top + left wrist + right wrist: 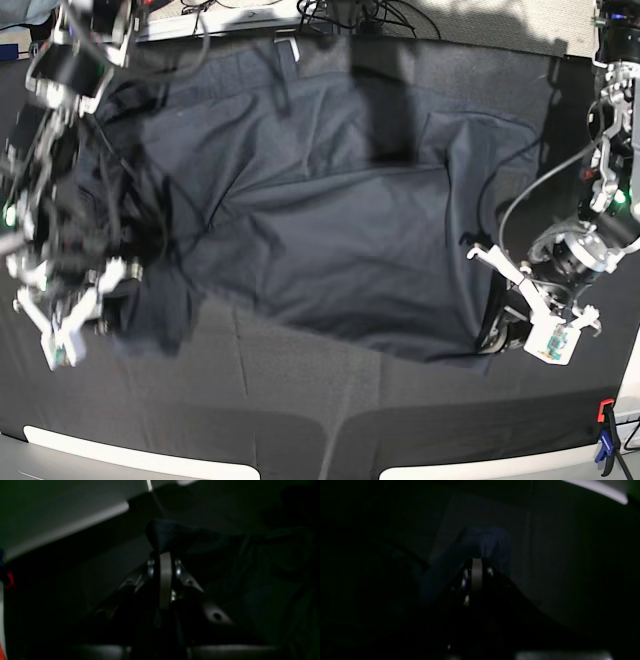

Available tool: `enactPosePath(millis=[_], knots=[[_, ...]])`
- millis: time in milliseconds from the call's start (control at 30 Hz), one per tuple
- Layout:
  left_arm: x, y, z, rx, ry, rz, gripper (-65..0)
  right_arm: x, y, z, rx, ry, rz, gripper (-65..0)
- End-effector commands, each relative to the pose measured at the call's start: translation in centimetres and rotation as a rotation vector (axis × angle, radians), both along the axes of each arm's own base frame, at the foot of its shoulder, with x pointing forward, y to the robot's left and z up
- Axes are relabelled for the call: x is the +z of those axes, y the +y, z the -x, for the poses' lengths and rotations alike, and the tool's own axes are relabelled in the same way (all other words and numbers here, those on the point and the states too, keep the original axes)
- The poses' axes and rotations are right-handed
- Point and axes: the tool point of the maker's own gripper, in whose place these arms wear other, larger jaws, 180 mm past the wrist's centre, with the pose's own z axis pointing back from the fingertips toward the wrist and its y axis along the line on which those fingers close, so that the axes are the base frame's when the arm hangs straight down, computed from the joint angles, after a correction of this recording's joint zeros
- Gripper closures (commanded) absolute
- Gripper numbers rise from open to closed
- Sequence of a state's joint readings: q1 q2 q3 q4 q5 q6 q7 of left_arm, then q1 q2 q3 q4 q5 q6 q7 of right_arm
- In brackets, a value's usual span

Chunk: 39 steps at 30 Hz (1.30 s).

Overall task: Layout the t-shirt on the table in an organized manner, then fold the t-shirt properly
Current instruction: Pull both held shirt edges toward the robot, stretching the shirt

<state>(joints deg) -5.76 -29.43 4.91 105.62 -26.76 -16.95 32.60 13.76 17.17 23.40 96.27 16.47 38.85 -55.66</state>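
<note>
The t-shirt (330, 230) lies spread across the middle of the table (300, 400), dark navy on black cloth, rumpled and creased, its lower hem running toward the near right. At the far edge a small pale label (289, 47) shows at the collar end. Out to the sides now: the right gripper (477, 561) sits at the shirt's bunched edge on the base view's left, jaws pinched tight on a fold of dark blue fabric that rises just past the fingertips. The left gripper (165, 555) works the opposite corner, near the hem, fingers clamped narrow on a peak of the t-shirt cloth standing up between them. Both wrist views are very dim. An orange-and-blue clamp (606, 435) grips the table's near corner, beside the left arm.
</note>
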Motion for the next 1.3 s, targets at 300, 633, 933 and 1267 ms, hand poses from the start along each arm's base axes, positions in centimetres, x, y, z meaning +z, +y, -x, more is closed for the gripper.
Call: enactPosePath(millis=[300, 633, 933, 1267], knots=[[-2.9, 3.0, -5.0, 0.130, -0.005, 0.020, 0.0, 4.2, 1.9, -7.9, 0.084, -0.079, -0.155, 0.0], [-2.6, 8.1, -11.9, 0.265, 0.047, 0.034, 0.0, 7.0, 5.1, -14.8, 0.187, -0.045, -0.022, 0.0], [-4.4, 11.2, -14.2, 0.353, 0.097, 0.074, 0.0, 10.2, 4.1, -18.1, 0.155, -0.087, -0.042, 0.0], [-4.1, 9.0, -15.1, 0.321, 0.031, -0.004, 0.0, 14.3, 4.3, -19.4, 0.142, -0.158, -0.044, 0.0]])
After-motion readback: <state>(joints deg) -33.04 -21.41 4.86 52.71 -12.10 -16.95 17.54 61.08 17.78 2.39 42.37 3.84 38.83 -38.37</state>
